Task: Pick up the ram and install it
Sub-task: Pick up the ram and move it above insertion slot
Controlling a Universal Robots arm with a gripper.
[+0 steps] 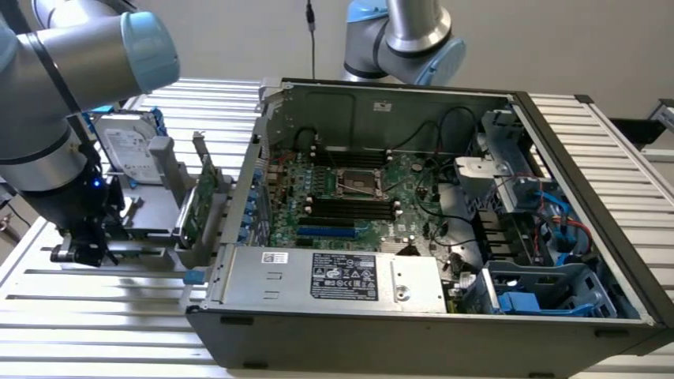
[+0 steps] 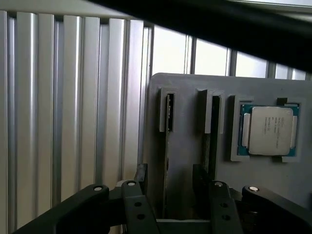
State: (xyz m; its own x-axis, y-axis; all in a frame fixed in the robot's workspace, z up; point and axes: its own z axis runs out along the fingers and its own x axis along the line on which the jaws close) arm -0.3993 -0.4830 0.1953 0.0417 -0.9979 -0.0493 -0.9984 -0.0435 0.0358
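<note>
Ribbed aluminium table (image 1: 95,332), edge at the exterior view's left: black two-fingered gripper (image 2: 176,207), fingers spread, straddles the thin dark-green ram stick (image 2: 168,117), which a slotted grey plastic holder (image 2: 187,146) stands on edge, probably to expose both faces for grasping.

**Cam setup: 2 views, 1 shared corner**

Ext. cam sits high & off the arm (image 1: 47,118). From there we look down at an angle over the open case (image 1: 421,205) on the slatted table (image 1: 95,324). It's mid-range: whole case in frame, arm at the exterior view's left. Wrist cam rides just behind the gripper (image 2: 170,178), v. close. We face along its fingers (image 2: 139,209) onto the grey holder (image 2: 187,146), w/ table slats beyond. Both views share the holder, the gripper & the slats beside the case.
</note>
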